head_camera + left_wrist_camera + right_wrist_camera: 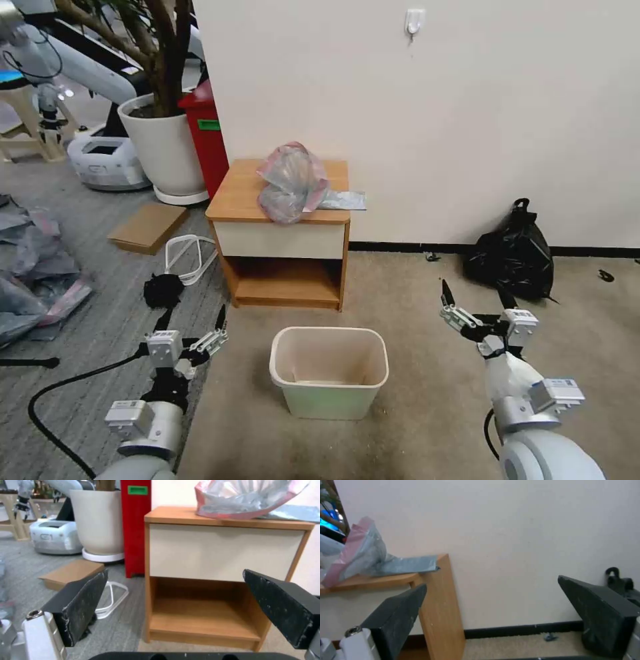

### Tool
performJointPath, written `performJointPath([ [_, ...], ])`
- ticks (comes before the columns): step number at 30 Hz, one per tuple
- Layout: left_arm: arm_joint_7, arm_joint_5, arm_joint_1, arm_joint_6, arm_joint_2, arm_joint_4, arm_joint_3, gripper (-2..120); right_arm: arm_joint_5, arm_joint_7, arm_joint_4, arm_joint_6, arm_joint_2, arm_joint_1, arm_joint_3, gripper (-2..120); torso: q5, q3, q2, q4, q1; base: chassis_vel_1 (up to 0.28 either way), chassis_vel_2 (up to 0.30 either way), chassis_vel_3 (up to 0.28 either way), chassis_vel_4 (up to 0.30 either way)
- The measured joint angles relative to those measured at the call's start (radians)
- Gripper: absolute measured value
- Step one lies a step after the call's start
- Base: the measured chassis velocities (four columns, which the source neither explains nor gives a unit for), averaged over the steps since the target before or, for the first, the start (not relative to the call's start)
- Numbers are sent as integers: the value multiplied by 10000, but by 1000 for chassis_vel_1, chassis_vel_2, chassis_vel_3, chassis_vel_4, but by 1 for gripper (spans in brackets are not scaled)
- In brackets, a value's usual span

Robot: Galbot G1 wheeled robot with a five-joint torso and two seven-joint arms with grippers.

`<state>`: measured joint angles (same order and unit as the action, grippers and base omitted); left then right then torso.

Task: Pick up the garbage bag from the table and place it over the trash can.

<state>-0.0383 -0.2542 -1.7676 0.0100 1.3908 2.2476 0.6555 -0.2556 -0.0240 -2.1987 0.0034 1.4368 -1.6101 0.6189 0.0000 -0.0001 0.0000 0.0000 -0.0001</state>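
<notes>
Head view: garbage bag (pixel 292 181) lay crumpled on the worktop (pixel 233 200), reaching its front edge, a flap overhanging the right edge | trash can (pixel 329 371) stood on the floor before it | left tool (pixel 192 327) and right tool (pixel 475 299) were raised, fingers apart.

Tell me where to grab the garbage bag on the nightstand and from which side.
Probably the puffed-up crumpled top of the garbage bag, pinched from above: it stands clear of the table, while its flat tail lies flush. Both the left gripper and right gripper are open, raised.
</notes>
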Motion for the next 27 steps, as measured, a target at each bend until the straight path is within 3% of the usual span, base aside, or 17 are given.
performJointPath([
  [4,-13,-1,-56,-29,5,-82,98,100,-392,138,328,1,-229,411,-185,100,1,0,0,-1,0,0,0,0,0],
  [12,-26,-7,-218,-96,169,-102,217,100,-2406,869,654,-775,-646,1248,-936,100,1,0,0,0,1,0,0,0,0],
  [21,684,-629,-465,-885,163,-165,339,100,-5487,1805,807,-1770,-1081,2304,-1689,100,0,1,0,-1,0,0,0,0,0],
  [27,843,-539,-817,-1097,421,-126,469,100,-8530,3288,915,-2877,-1159,3515,-1949,99,0,1,0,0,1,0,0,0,0],
])
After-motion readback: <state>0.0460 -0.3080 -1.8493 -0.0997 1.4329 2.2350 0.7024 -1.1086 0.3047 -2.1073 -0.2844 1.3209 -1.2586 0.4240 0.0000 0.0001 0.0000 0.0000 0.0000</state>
